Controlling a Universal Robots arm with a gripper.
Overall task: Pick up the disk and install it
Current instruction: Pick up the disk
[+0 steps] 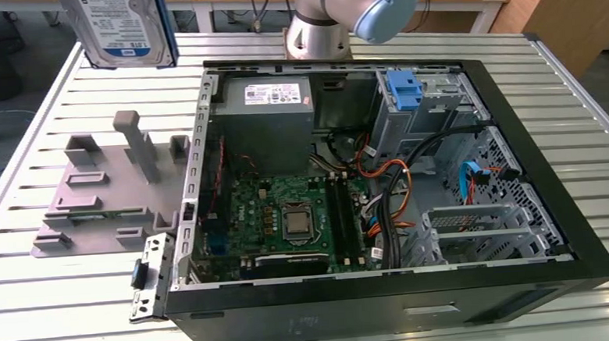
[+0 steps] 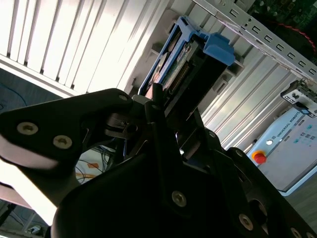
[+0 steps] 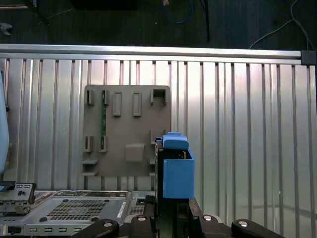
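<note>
One slatted metal table (image 1: 40,309) across the exterior view. On it, one open black computer case (image 1: 396,318), lying open side up, with green board (image 1: 286,218), grey power box (image 1: 267,94) and blue latch (image 1: 407,91) inside. Beside the case, toward the exterior view's left, one grey peg plate (image 1: 87,205), flat on the slats. Behind the case's far edge, grey arm (image 1: 323,21) with pale blue joint cap, rising past the top of the view. At the exterior view's upper left: the disk (image 1: 119,24), label side to the camera, lifted off the table, apart from plate and case. First wrist view looking straight down past the disk (image 3: 177,176) onto plate and slats, case edge near. Gripper (image 3: 171,220) pointed downward, jaws closed on the disk, blue frame end sticking out beyond the black fingers (image 2: 157,114). In the second wrist view, disk (image 2: 173,64) clamped between them, connector edge in sight.
</note>
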